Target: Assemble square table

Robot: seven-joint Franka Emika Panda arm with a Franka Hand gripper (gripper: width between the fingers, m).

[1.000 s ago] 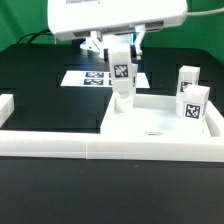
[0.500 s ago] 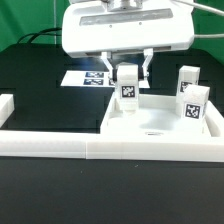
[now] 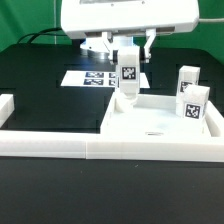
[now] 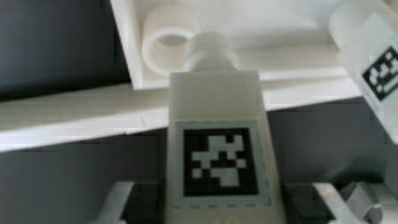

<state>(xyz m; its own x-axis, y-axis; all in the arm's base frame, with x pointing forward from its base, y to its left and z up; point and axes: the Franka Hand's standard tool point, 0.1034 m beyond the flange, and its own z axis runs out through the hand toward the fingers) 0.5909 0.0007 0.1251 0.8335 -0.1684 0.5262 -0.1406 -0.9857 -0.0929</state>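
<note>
One white leg block (image 3: 127, 73) is clamped between the fingers of the gripper (image 3: 127, 62), held upright with its black-and-white tag facing the exterior camera. Its narrow lower end reaches down to the square slab (image 3: 160, 125) near the slab's far corner on the exterior view's left; whether it touches the surface there I cannot tell. In the wrist view the same leg block (image 4: 217, 150) fills the middle of the picture, its tag large and blurred, with the gripper (image 4: 222, 195) fingers showing as pale strips on either side of it. Past its tip a round raised socket (image 4: 173, 46) sits on the slab (image 4: 267, 40).

Two more leg blocks stand upright at the slab's edge on the exterior view's right, one (image 3: 193, 104) just in front of the other (image 3: 186, 78), well apart from the held block. The slab's recessed middle between them and the gripper lies bare. The slab's near edge rests against the long low border wall (image 3: 60, 146), which runs across the scene and turns at the exterior view's left. Black table (image 3: 40, 90) spreads open on that side.

Behind the gripper the marker board (image 3: 90, 76) lies flat, partly hidden by the fingers and the held block. The arm's white housing is cut off at the picture's upper edge. A fourth leg block cannot be made out.
</note>
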